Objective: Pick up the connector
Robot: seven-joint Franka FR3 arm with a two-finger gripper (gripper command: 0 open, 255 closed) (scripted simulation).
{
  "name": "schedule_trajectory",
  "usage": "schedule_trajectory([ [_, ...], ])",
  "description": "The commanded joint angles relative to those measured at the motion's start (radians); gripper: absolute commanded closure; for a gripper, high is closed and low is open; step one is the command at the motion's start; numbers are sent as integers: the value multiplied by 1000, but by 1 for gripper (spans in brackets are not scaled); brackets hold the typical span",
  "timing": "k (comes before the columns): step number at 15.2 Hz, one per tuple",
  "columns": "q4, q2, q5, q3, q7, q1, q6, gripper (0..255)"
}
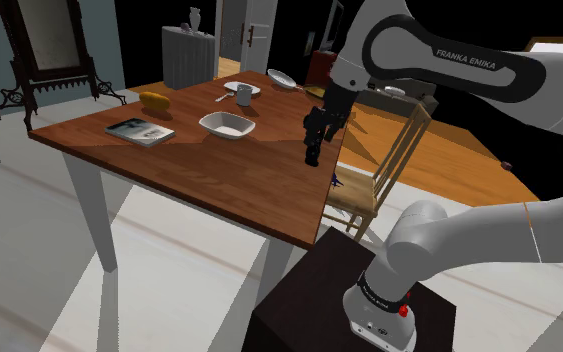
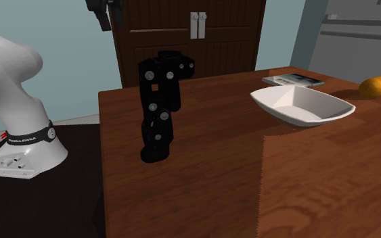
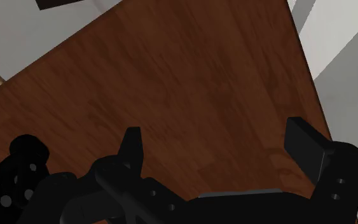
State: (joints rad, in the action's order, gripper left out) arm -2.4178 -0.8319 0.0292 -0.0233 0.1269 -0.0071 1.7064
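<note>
Brown table [image 2: 304, 182] holds the black connector [image 2: 160, 108] (looks hard, light, bumpy); grab its narrow middle. The claw [image 3: 215, 130] is wide open, holding nothing.

The connector [image 2: 159, 101] is standing upright, a black stack of blocky segments dotted with small round holes. It is kinking slightly midway, near the counter's [image 2: 304, 182] edge.

Simulator render under moderate, diffuse light. Shoulder view: the table [image 1: 199, 165] top is brightest toward 11 o'clock, and a darker shadow band crosses its near part toward 5 o'clock. Pale light strips lie on the floor [image 1: 169, 270] at 7 o'clock. Second exterior view: a straight shadow edge runs down the wood toward 5 o'clock. The black connector [image 2: 160, 108] carries only faint highlights. Wrist view: wood evenly lit, no glare.
</note>
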Motion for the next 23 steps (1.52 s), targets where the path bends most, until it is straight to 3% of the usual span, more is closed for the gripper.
schedule_trajectory([
  [1, 0, 0, 0, 0, 0, 0, 0, 0],
  [13, 238, 345, -111, -217, -295, -35, 79, 0],
  [23, 575, 709, -70, -367, -550, -50, 84, 0],
])
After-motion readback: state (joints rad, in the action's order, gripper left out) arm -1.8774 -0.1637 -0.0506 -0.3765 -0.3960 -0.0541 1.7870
